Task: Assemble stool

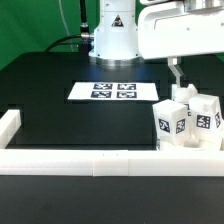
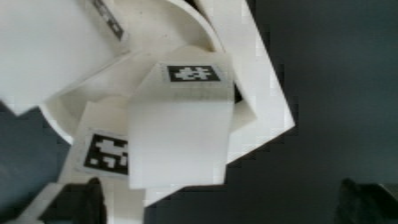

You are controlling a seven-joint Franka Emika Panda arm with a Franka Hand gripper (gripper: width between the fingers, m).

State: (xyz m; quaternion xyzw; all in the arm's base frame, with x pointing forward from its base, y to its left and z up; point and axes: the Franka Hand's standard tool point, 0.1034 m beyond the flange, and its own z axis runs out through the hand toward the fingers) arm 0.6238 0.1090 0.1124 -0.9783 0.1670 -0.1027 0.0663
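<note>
Exterior view: white plastic tagged stool legs [image 1: 187, 122] clustered right, seat hidden; two-finger gripper [image 1: 176, 72] above, jaw state unclear; wrist view blurred.

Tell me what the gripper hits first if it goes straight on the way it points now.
Most likely the tagged leg ahead: in the wrist view it lies beyond the fingertips, left of the middle of the gap, over the seat. How near it is cannot be judged; the gripper hangs just above the parts.

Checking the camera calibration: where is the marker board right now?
In the exterior view the marker board lies flat mid-table, in front of the robot base, to the exterior view's left of the stool parts.
</note>
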